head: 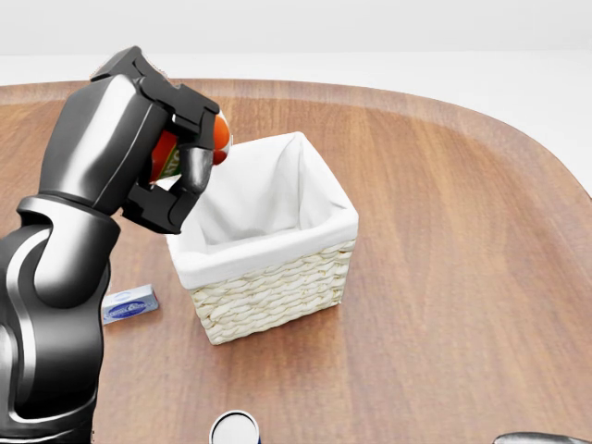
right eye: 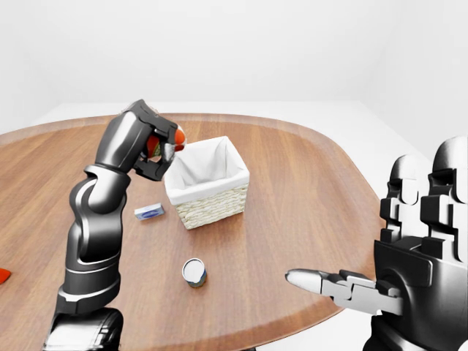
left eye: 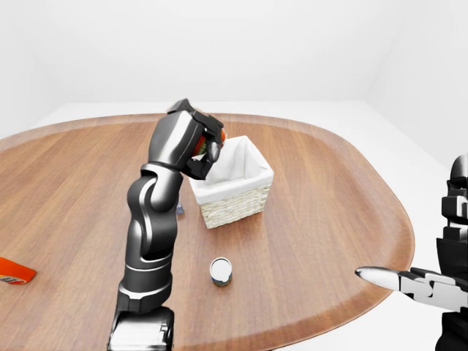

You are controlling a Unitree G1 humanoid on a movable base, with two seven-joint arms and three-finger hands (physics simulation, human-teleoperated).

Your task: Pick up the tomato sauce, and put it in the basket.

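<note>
Above the left rim of the basket (head: 268, 277), in the head view, the left hand (head: 171, 157) hangs raised off the table (head: 444, 277), its fingers (head: 194, 171) closed round the tomato sauce (head: 220, 137); only a red-orange rounded end shows past the fingers, with a strip of red and green label between them; that visible end points toward the view's right, over the basket's opening, so the long axis seems to lie roughly level and crosswise, though most of the body is hidden by the hand and I cannot tell its exact tilt; the sauce is clear of the table and not inside the basket.

The basket is pale wicker with a white cloth lining folded over its rim, standing upright near the table's middle; a small blue box (head: 129, 305) lies flat on the wood just left of it in the head view; a round can (right eye: 194, 271) with a light top stands nearer the bottom of the views, well apart from the basket; a flat red object (left eye: 14, 272) lies at the far left edge of the left-eye view.

The right hand (right eye: 344, 285) is held out low on the right, away from everything, fingers stretched open and holding nothing.
</note>
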